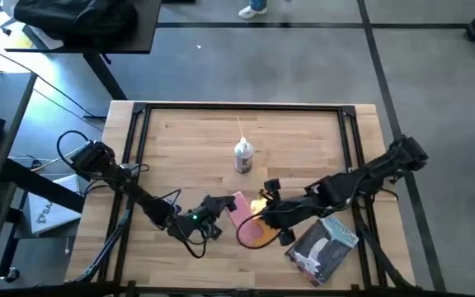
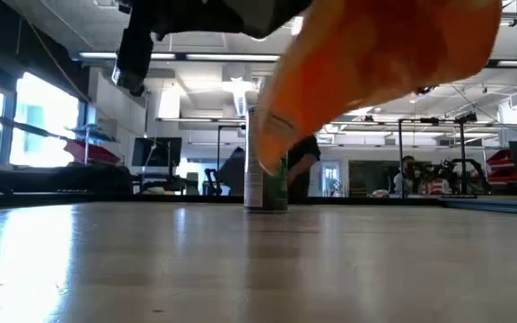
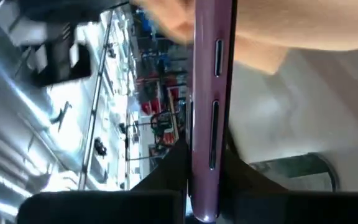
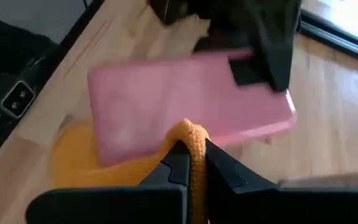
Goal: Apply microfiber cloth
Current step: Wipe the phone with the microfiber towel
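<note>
- Holding the phone (image 4: 185, 99) on edge in my left gripper (image 1: 219, 216), fingers pressed onto its two faces; the left wrist view shows its thin purple side with buttons running up between them. I judge it is held off the table so a face is open to wiping.
- Phone shows pink in the right wrist and high views, not black.
- Right gripper (image 1: 264, 216) is pinching a fold of the cloth (image 4: 194, 155); the orange fabric bunches up between its fingers, the rest hanging loose below and behind the phone.
- Cloth is lifted clear of the table: the low view shows it as an orange mass hanging above the wood.
- Cloth versus gripper: clamped in it. Cloth versus phone: just beside the phone's lower edge, overlapping it from my right wrist view; I cannot tell whether it touches the pink face.
- Spray bottle (image 1: 243, 157) stands upright mid-table, well apart.
- Packet (image 1: 324, 246) lies under my right arm, untouched.
</note>
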